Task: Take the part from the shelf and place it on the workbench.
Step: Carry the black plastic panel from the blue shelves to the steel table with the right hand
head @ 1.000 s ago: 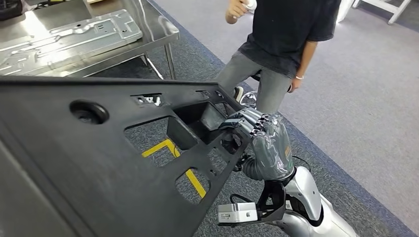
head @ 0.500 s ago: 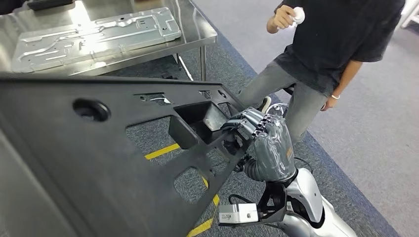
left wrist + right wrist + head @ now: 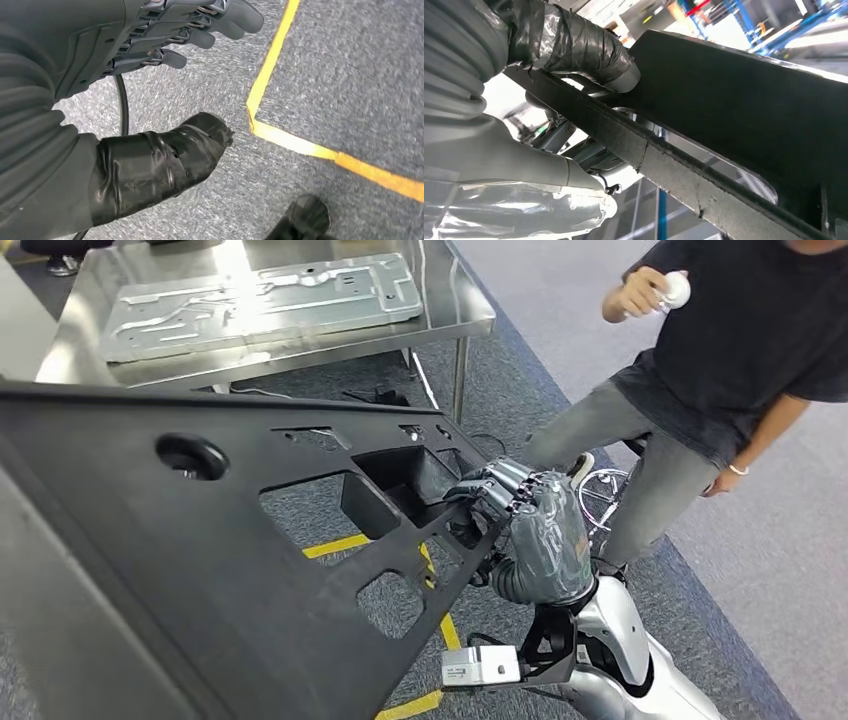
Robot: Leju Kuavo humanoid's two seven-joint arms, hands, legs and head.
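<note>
The big black part [image 3: 150, 570] is up off the floor, carried in front of the robot and tilted, its lower right edge clamped in the right robot hand [image 3: 500, 505], whose dark fingers [image 3: 490, 490] curl over a thin rib beside a boxy recess near that corner. From the right wrist camera the taped thumb [image 3: 589, 50] presses one face of the black rib [image 3: 664, 155] while the fingers wrap the other side. The left robot hand [image 3: 150, 75] hangs apart from the part, above grey carpet [image 3: 350, 75] with yellow tape lines [image 3: 280, 45]; its fingers and taped thumb are spread and hold nothing. The part is a wide, flat, matte black panel with a raised border, one round hole towards its upper left, several angular cut-outs through which carpet shows, and small slots along the top edge. Beyond it stands the steel tabletop [image 3: 440, 315], carrying a stamped grey metal plate [image 3: 260, 300]. A person [image 3: 720, 370] in a dark shirt sits just right of the tabletop, near the robot's right arm, holding something small and white.
</note>
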